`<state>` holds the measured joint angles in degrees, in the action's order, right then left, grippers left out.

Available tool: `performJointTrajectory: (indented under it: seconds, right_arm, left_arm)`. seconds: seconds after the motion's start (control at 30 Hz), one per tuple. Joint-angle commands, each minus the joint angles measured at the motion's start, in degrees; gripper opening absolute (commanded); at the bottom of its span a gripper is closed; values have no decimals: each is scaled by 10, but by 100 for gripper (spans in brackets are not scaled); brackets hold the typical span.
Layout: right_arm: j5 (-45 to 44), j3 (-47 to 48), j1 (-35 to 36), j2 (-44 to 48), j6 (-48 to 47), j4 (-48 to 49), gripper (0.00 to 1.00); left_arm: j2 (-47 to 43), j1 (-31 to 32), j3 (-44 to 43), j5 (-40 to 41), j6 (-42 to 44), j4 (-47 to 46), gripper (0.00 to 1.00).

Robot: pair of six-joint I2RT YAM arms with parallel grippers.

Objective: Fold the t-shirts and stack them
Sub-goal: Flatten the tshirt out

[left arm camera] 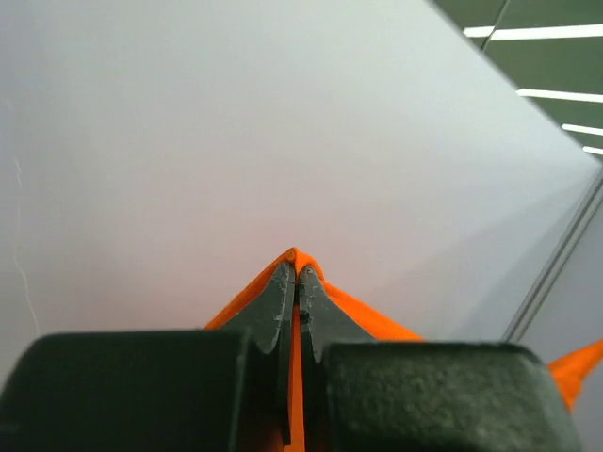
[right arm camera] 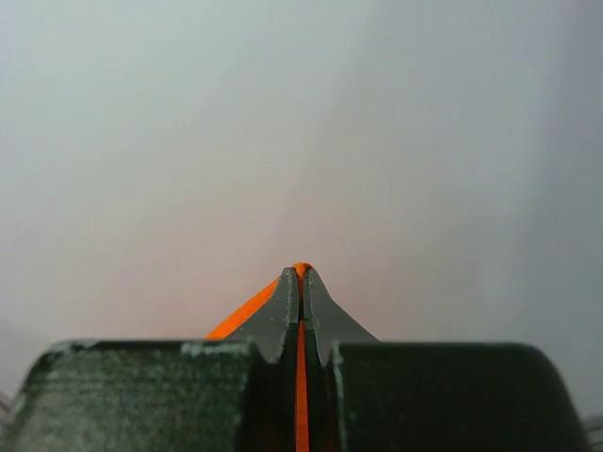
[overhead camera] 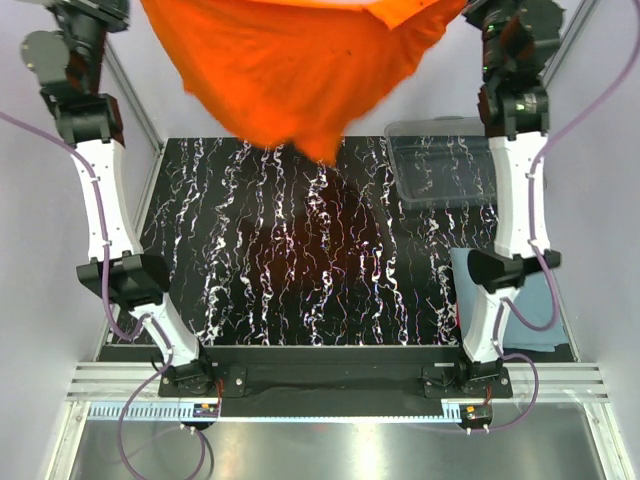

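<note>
Well, the bright plain orange cloth t-shirt hangs high above the far end of the black, white-veined counter, its long axis running side to side across the counter. The jaws of the left arm and the right arm are each clenched on its upper edge, one at either end, so neither is nearer. I'd say laying it flat needs both ends lowered level. The muted blue-grey t-shirt lies at the counter's near right corner.
</note>
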<state>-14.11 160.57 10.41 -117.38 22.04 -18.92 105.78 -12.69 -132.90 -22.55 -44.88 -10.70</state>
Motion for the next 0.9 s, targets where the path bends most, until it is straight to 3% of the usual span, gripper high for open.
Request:
performJointTrajectory:
  seconds: [0.0,0.13,0.17,0.23,0.3,0.43,0.47,0.53,0.67,0.77,0.87]
  right_arm:
    - [-22,-78,-5,101,8,78,0]
    - [0,-169,-4,170,34,47,0]
    - [21,-196,-4,184,40,42,0]
    - [54,-300,-5,237,74,31,0]
    - [119,-439,0,280,106,32,0]
    - [155,-713,32,444,149,31,0]
    - [161,-816,41,472,166,29,0]
    - [183,-905,59,546,189,-2,0]
    - [224,-1088,75,667,237,-97,0]
    - [235,-1145,77,745,244,-210,0]
    - [268,-1191,77,784,260,-255,0]
  left_arm:
    - [-8,-26,-44,15,-55,-78,0]
    - [-86,-30,101,-24,-54,-102,0]
    - [-107,-30,184,-29,-55,-101,0]
    - [-178,-30,283,-43,-53,-107,0]
    - [-255,-34,438,-26,-49,-86,0]
    - [-379,-54,697,7,-30,1,0]
    - [-418,-66,724,21,-12,34,0]
    - [-447,-79,788,21,23,88,0]
    - [-479,-88,833,69,148,238,0]
    - [-483,-121,875,110,161,302,0]
    - [-488,-135,901,221,124,349,0]
